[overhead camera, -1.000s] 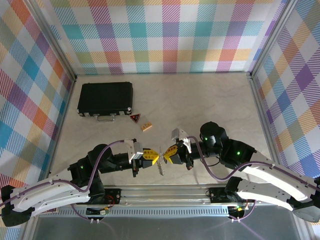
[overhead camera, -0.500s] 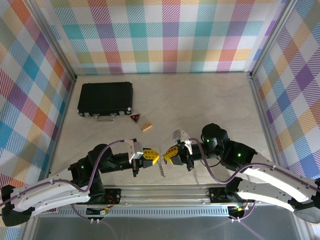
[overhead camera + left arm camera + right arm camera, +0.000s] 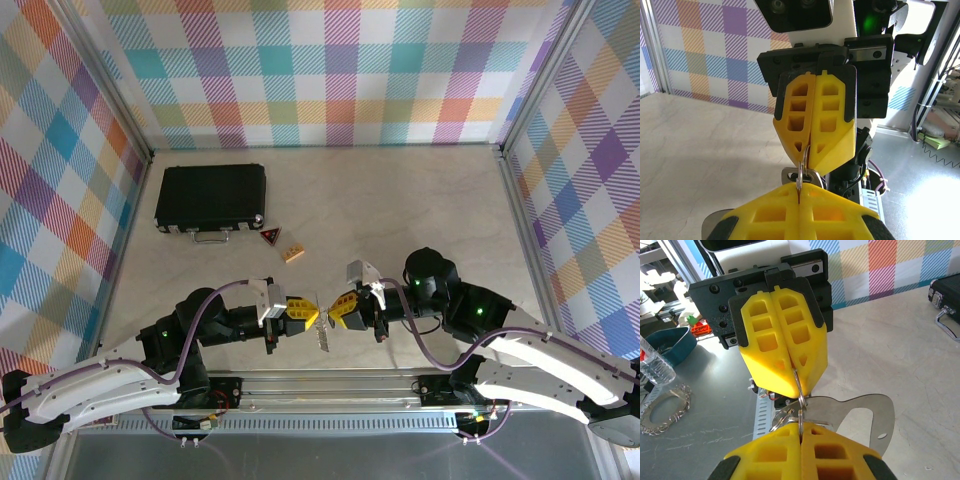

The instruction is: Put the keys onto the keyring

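Note:
A thin silver wire keyring is stretched between my two grippers above the table's near edge. My left gripper and my right gripper meet tip to tip, each shut on one side of this ring. Small silver keys dangle from it below the fingertips. In the right wrist view a large flat metal piece with a cut-out hangs on the ring beside a small key. A key head peeks out behind the ring in the left wrist view.
A black case lies at the back left. A red-and-black triangular tag and a tan wooden block sit in front of it. The metal rail runs along the near edge under the grippers.
Both grippers keep their grip. The dangling keys have swung a little.

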You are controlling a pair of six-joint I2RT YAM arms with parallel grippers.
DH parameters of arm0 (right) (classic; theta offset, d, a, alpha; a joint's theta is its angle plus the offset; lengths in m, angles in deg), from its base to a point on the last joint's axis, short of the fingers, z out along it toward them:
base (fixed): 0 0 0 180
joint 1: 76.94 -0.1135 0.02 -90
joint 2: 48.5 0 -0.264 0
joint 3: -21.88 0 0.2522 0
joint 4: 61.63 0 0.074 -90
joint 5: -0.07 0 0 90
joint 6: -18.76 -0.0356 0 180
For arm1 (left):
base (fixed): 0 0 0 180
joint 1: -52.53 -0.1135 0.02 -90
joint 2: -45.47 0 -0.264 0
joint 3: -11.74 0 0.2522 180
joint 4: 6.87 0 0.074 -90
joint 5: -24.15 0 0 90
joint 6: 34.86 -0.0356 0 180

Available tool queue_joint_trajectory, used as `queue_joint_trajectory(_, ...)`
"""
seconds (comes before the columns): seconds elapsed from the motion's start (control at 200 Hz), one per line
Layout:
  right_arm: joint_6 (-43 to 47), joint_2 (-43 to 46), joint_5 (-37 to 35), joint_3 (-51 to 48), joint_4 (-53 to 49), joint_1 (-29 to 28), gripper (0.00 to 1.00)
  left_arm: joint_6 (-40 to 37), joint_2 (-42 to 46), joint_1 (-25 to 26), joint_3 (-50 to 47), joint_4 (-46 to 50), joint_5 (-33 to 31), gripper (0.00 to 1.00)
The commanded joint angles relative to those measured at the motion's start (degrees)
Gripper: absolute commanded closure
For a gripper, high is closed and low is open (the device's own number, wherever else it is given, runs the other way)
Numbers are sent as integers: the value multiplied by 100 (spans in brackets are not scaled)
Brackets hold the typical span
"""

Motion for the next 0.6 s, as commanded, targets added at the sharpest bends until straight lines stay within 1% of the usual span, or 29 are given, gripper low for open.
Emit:
queue_joint_trajectory(0.0, 84, 81, -28, -15, 278, -40, 100, 47, 51, 52, 192, -227, 137, 100)
queue_joint_trajectory(0.595, 75, 46, 1, 11, 356, -45, 100, 49, 62, 53, 209, -200, 155, 100)
